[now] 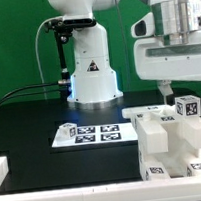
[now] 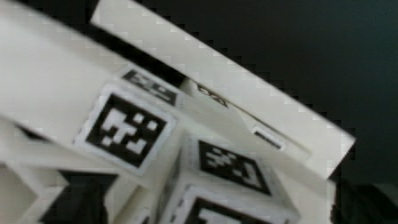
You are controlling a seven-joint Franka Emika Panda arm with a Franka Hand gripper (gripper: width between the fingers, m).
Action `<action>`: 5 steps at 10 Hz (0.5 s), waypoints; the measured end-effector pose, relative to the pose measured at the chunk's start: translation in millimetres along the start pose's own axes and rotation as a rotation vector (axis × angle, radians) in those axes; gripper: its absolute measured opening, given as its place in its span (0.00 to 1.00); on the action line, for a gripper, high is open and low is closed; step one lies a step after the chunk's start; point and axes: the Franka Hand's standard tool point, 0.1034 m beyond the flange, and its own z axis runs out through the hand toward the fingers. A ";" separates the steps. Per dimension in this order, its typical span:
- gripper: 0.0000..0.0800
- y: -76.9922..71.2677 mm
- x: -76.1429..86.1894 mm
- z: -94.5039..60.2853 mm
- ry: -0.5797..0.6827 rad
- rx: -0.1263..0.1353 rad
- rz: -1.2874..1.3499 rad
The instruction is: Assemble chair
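The chair (image 1: 171,136), a blocky cluster of chunky white tagged pieces, is sitting on the black desk (image 1: 30,121) near its front corner at the exterior view's right, close against the white raised border (image 1: 57,183) running along the front edge. A small tagged block (image 1: 187,106) is standing upright on top of the cluster, toward its far side.

The gripper (image 1: 177,86) is hanging directly above the chair, just over that block. Its jaws are standing wide open and holding nothing; one finger (image 1: 165,89) is showing just beside the block, apart from it as far as can be told.

The marker board (image 1: 90,134) is lying flat on the desk toward the middle, just beside the chair on the exterior view's left. The robot base (image 1: 92,74) is standing at the far edge of the desk.

In the wrist view, the chair's white pieces (image 2: 107,150) and several square tags (image 2: 125,125) are filling the picture up close, slightly blurred, against the dark desk (image 2: 302,50).
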 end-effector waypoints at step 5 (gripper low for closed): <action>0.81 0.1 2.7 0.3 0.024 -0.009 -0.552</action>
